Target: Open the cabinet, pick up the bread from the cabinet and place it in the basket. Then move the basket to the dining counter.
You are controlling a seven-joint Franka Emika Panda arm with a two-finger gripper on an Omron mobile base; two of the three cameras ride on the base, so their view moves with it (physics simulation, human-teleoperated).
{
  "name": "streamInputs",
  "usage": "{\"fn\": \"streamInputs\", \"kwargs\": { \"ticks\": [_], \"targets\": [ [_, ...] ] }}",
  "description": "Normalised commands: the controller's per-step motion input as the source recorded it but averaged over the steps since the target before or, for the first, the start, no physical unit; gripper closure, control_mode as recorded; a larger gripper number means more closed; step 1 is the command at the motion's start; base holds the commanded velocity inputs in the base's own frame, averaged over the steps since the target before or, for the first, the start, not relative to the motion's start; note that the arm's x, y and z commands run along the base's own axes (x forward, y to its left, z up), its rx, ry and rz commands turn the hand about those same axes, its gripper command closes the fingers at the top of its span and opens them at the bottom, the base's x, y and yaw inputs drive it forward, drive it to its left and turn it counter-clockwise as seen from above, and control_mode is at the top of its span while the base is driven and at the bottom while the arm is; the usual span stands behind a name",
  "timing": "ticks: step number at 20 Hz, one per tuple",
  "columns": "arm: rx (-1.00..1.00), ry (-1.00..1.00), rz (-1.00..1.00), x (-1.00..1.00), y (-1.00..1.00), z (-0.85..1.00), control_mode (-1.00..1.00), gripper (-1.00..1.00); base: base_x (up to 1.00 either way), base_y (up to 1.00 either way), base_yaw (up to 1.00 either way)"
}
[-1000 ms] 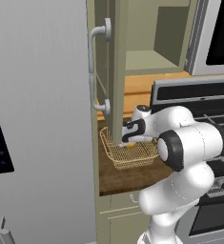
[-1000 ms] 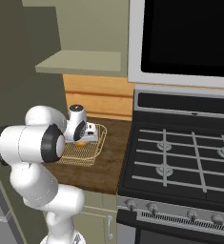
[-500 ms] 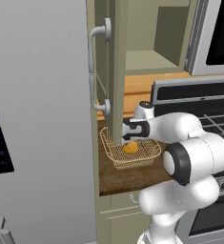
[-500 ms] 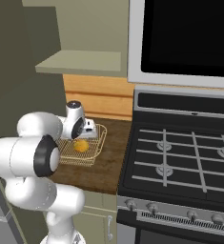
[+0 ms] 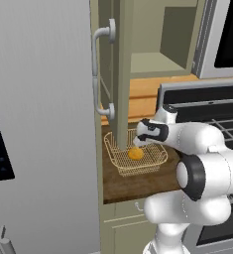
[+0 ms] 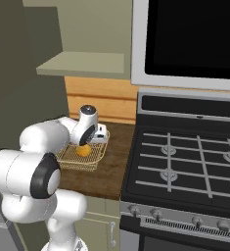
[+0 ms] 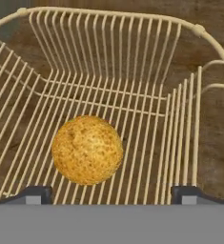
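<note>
Gripper: the gripper has its jaws spread wide and grasps nothing; its two dark finger tips stand at the bottom of the hand view, one on each side of the bun and apart from it. In the left base view the gripper sits at centre frame, just above the basket.
Bread: the bread is a small round bun, golden-orange with a rough, speckled crust. It lies on the basket floor, lower left of centre in the hand view; centre frame in the left base view.
Basket: the basket is tan-gold wire with flared sides and a thicker rim. It stands on the brown wooden worktop.
Cabinet: the sage-green cabinet door stands open, seen edge-on at upper centre of the left base view, its curved silver handle on the left.
Stove: a black stove fills the right side of the right base view, just beside the worktop.
</note>
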Motion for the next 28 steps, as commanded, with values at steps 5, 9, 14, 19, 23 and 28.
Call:
{"fn": "streamInputs", "kwargs": {
  "ticks": [5,9,14,19,23,28],
  "targets": [
    [0.15,-0.01,-0.03,0.04,-0.45,0.17,-1.00,-1.00,0.00,0.00,0.00],
    [0.12,0.00,-0.01,0.04,-0.50,0.01,-1.00,-1.00,0.00,0.00,0.00],
    [0.08,0.00,0.00,0.10,-0.30,0.00,-1.00,-1.00,0.00,0.00,0.00],
    [0.01,0.00,0.00,0.30,-0.01,-0.20,-1.00,-1.00,0.00,0.00,0.00],
    [0.01,0.03,0.00,0.24,0.00,-0.41,-1.00,-1.00,0.00,0.00,0.00],
    [0.02,0.00,0.00,0.21,0.00,-0.28,-1.00,-1.00,0.00,0.00,0.00]
  ]
}}
